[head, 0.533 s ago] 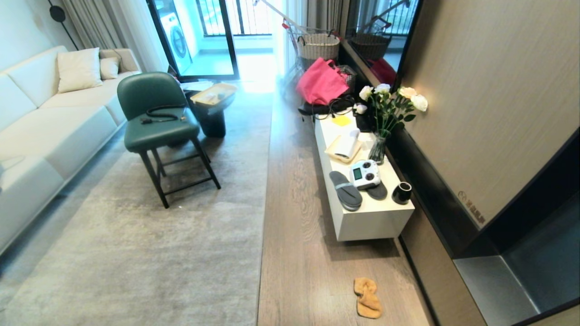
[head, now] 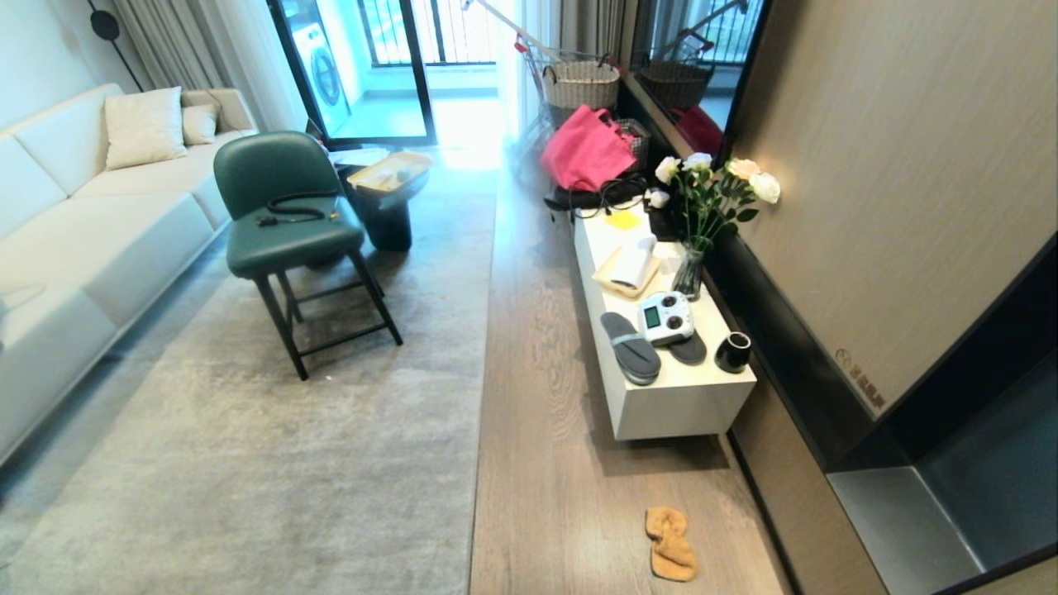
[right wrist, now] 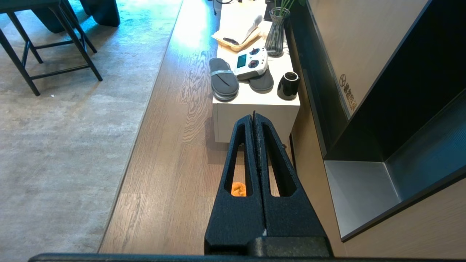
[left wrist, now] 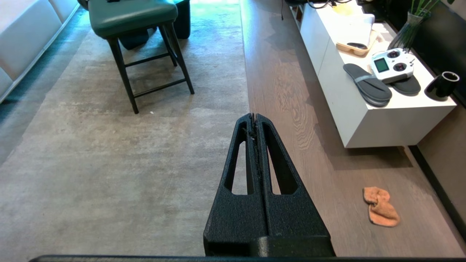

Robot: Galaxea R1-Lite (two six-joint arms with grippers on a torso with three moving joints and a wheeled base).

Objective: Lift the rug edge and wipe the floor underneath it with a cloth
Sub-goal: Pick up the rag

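Orange-tan cloth (head: 670,543), pale grey rug (head: 289,430), brown wood-grain floor (head: 537,372)

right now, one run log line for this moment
stage: not started | cloth: on floor | rug edge: flat | left gripper: shut, empty | right gripper: shut, empty

Crumpled orange cloth (head: 670,544) on floor (head: 545,463) beside flat rug edge (head: 479,397)

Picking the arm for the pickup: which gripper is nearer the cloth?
Right. The right gripper hangs shut above the cloth, which shows through its finger slot. The left gripper, also shut, sits over the rug edge, the cloth well off to its side.
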